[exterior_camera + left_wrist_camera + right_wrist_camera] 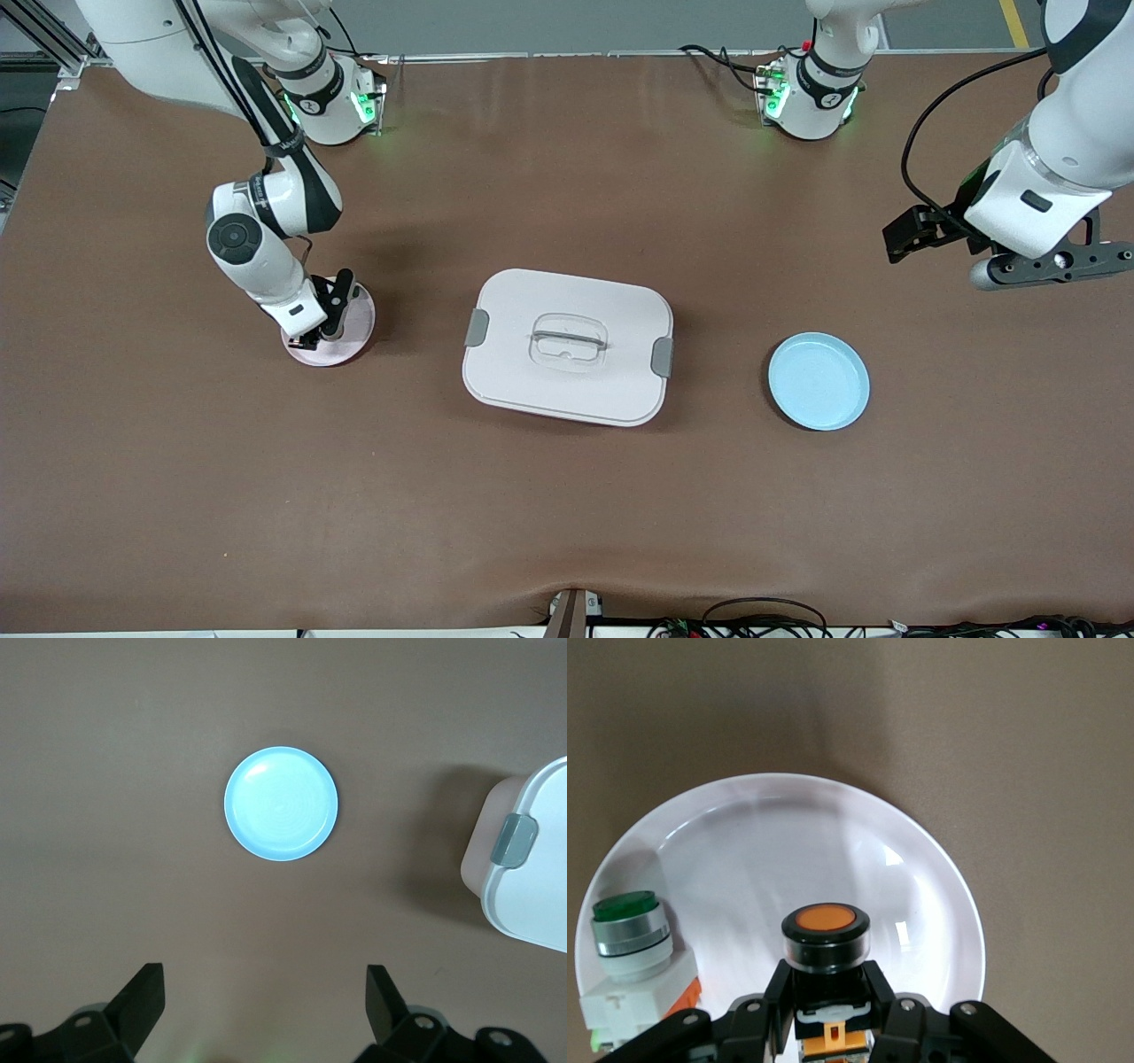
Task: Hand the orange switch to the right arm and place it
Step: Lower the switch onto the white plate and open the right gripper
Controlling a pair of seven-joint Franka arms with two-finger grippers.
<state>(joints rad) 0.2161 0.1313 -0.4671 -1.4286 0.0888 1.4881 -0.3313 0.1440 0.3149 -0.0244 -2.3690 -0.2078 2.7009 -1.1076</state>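
**Switch pinched over the pale plate, ready to set down**

Pinched tight on the orange switch [825, 943], the right gripper [324, 326] hangs low over the pale plate [354, 341] at the right arm's end of the table. Its jaws clamp the switch's blocky body, round black end with orange face pointing out. Lying in that plate already is a white part with a green cap [627, 943]; the held switch is close beside it but apart from it.

To place well, I judge the arm should ease straight down onto bare plate, away from the green-capped part, and spread its jaws only once the body rests: the dish looks glossy and slick, with a shallow curved wall, so a drop could send the switch rolling on its round end.

Waiting above the table's other end, the left gripper [266, 997] has its jaws spread wide, empty, looking down on a smooth blue plate [281, 804]. Between the plates sits a matte white lidded box [567, 346] with grey clips
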